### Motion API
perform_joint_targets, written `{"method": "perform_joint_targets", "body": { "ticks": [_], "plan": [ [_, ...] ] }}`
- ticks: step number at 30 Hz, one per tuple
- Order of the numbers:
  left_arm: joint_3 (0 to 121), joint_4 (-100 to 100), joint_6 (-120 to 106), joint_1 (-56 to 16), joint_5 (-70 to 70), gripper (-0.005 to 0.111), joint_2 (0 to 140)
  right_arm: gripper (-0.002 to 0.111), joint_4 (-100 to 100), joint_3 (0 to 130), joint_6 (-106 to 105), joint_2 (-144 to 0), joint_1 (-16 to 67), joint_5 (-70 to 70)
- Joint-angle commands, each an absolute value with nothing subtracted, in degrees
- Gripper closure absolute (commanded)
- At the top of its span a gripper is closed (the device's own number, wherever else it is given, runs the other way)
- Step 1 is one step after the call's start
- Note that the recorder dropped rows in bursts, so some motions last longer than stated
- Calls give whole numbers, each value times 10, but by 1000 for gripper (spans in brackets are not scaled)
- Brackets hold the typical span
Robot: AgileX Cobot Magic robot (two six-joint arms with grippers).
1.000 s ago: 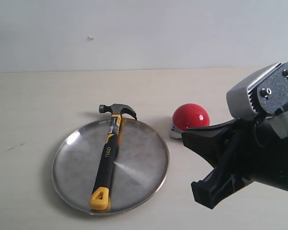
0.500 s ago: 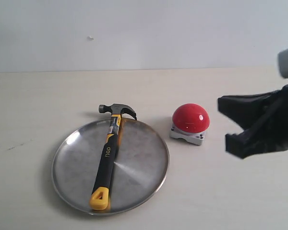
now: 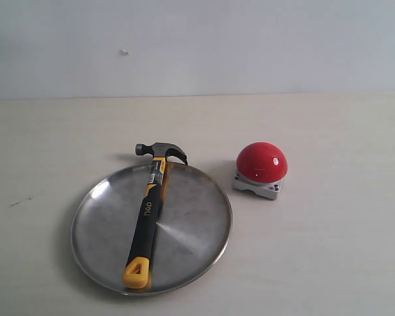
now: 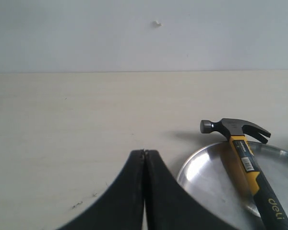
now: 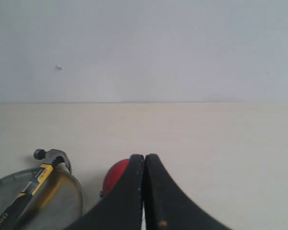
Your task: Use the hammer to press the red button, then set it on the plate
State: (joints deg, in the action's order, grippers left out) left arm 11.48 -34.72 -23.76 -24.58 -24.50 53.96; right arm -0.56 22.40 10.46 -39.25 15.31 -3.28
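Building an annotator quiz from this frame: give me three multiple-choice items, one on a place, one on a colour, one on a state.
1. Where does the hammer lie? A) across the plate B) upright beside the plate C) in a gripper
2. The handle's butt end is: A) red B) yellow C) blue
3. The left gripper is: A) wide open B) shut on the hammer C) shut, empty
Answers: 1A, handle rests on the plate; 2B, yellow tip shows; 3C, jaws meet, nothing between.
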Motion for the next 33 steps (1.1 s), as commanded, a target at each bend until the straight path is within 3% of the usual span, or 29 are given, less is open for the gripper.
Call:
{"method": "perform_joint_targets", "body": {
  "ticks": [1, 7, 16, 33],
  "plan": [
    [112, -347, -236, -249, -253, 107, 536, 108, -26, 193, 104, -369, 137, -29],
    [112, -347, -236, -249, -253, 107, 536, 108, -35, 153, 102, -338, 121, 0],
    [112, -347, -236, -249, -253, 107, 536, 108, -35, 88, 102, -233, 33, 9],
    [112, -347, -236, -249, -253, 107, 536, 108, -66, 13, 101, -58, 32, -38]
  ]
}}
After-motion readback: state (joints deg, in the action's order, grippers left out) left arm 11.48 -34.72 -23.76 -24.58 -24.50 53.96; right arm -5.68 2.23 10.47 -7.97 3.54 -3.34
